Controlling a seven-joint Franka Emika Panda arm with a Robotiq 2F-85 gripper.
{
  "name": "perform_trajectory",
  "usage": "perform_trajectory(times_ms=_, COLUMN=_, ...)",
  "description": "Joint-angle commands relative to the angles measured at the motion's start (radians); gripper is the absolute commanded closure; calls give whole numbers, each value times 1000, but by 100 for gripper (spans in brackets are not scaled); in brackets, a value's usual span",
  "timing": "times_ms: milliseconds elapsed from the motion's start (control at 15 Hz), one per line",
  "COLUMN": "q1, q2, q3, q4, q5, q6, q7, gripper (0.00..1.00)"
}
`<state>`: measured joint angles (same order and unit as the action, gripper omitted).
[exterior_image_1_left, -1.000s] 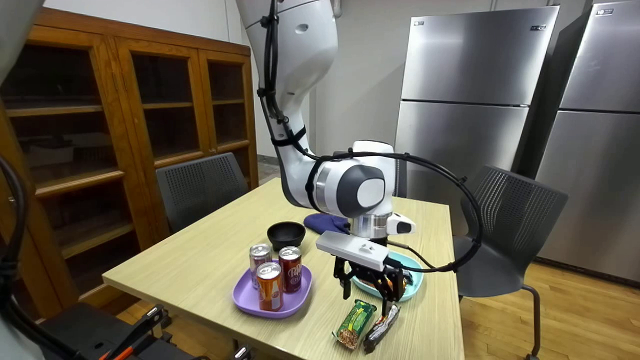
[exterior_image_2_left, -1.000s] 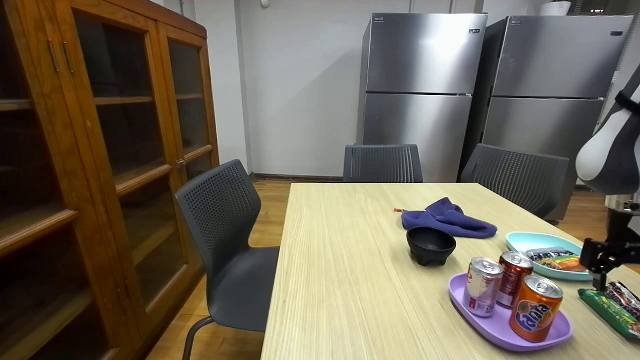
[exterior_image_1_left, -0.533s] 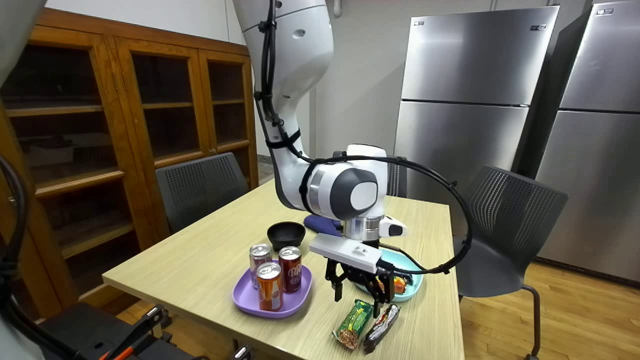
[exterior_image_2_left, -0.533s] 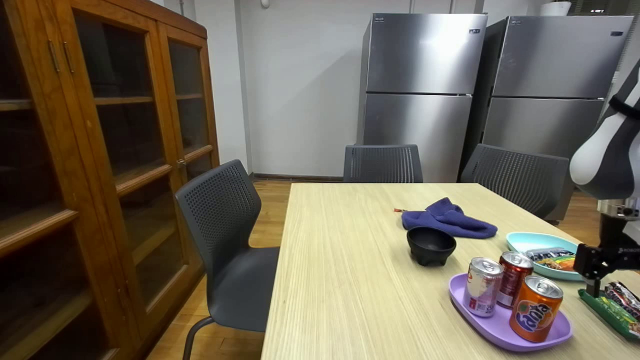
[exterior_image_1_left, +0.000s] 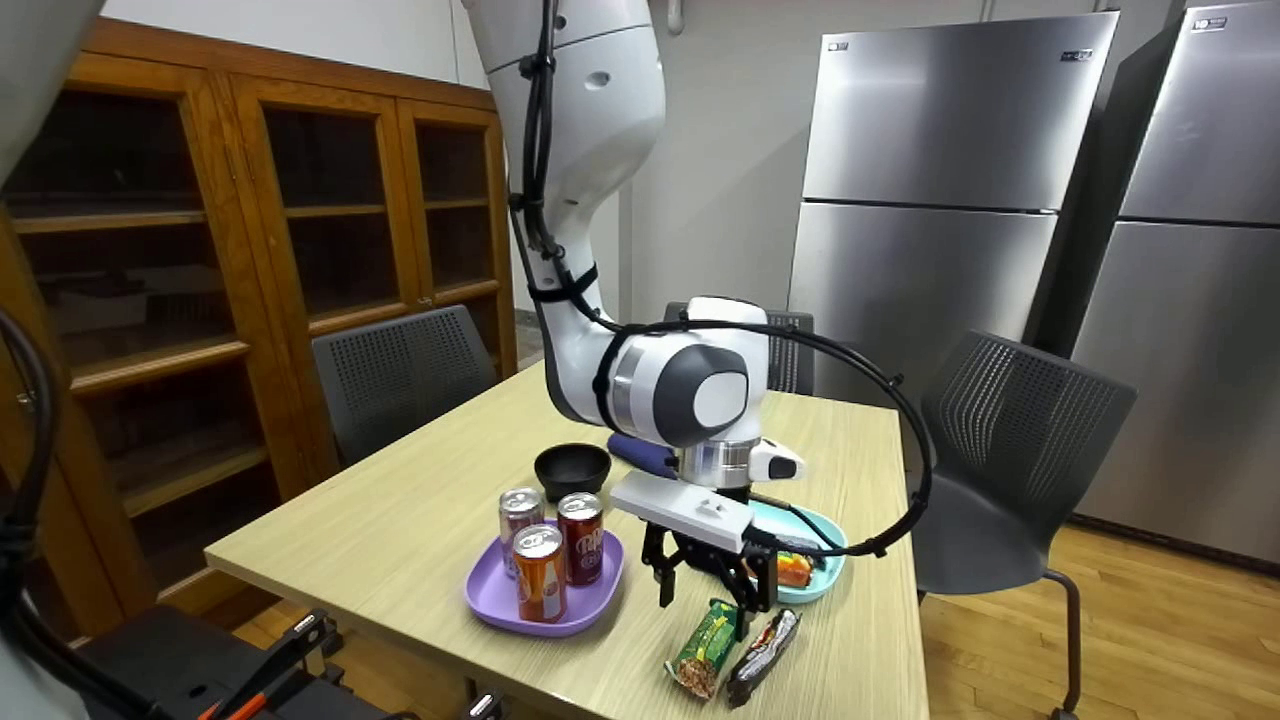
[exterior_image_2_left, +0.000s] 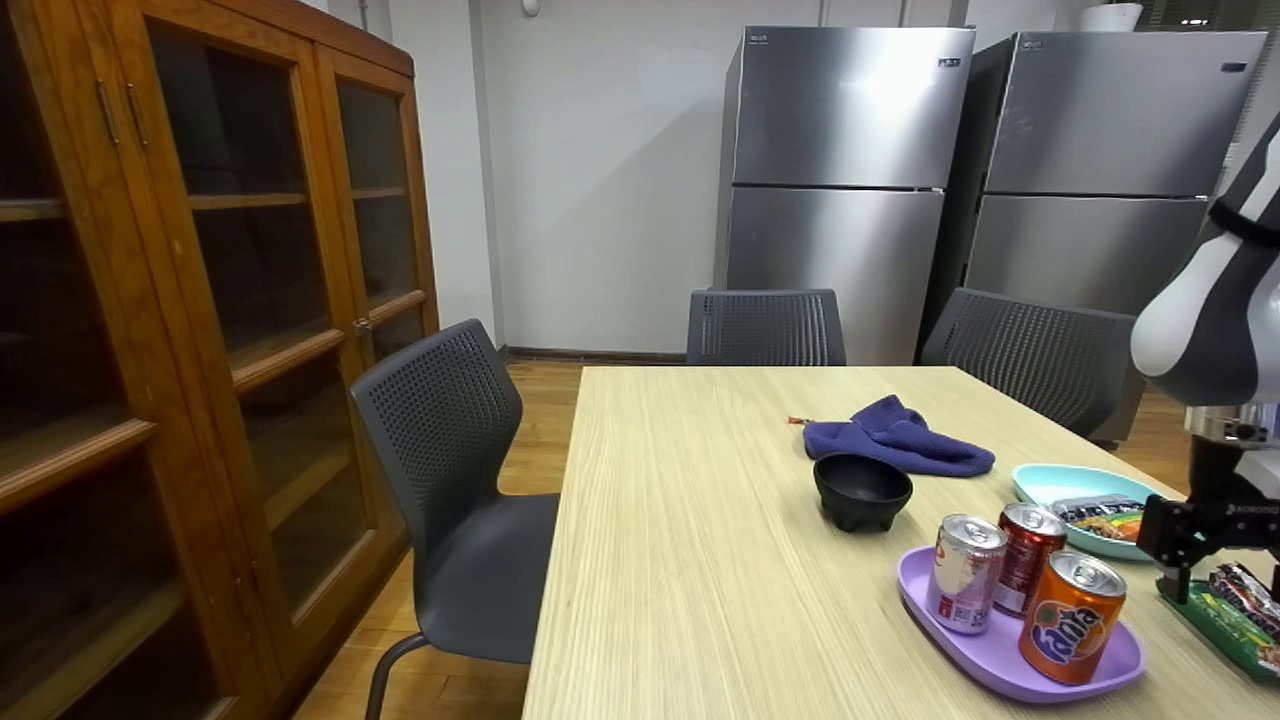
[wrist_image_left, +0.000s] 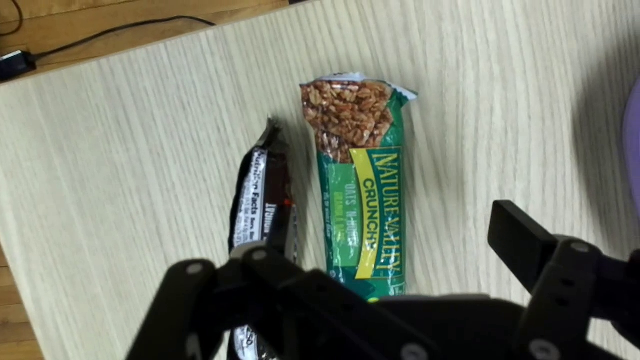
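Pale wood-grain table (exterior_image_1_left: 420, 470) is carrying the whole spread. White robot arm (exterior_image_1_left: 590, 110) is hanging over its near side. Navy cloth (exterior_image_2_left: 890, 445) is lying bunched toward the far side. Turquoise plate (exterior_image_2_left: 1060, 478) is sitting right; purple plate (exterior_image_1_left: 592, 608) is sitting nearer and left of it in both exterior views. Gripper (exterior_image_1_left: 704, 617) is hovering low by the near edge, fingers (wrist_image_left: 522, 245) standing wide apart, nothing being clamped. Black bowl (exterior_image_2_left: 862, 490) is standing just near of the cloth. Orange can (exterior_image_2_left: 1073, 620), dark red can (exterior_image_2_left: 1030, 560) and pale can (exterior_image_2_left: 967, 575) are standing upright on the purple plate. Green bar (exterior_image_1_left: 703, 652) is lying flat on the table, right of the purple plate in an exterior view; dark bar (exterior_image_1_left: 765, 657) is lying just right of that. Wrapped bars (exterior_image_2_left: 1105, 515) are lying in the turquoise plate.

Progress, my reading: the approach is looking well along. In the wrist view one finger is showing beside the green bar, on the purple plate's side; the other is overlapping the dark bar. No grip is being made yet; both loose bars are lying outside the plates. Fingertip contact: cannot tell.
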<state>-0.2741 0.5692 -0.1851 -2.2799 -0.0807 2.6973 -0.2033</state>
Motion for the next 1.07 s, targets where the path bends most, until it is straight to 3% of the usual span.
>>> perform_trajectory(times_ms=0, q1=-41, q2=6, q3=41, q4=11, q5=31, q6=-24, q7=-31, gripper=0)
perform_trajectory(times_ms=1000, q1=-103, q2=64, q3=85, q4=65, q5=99, q6=-31, q7=-45, gripper=0)
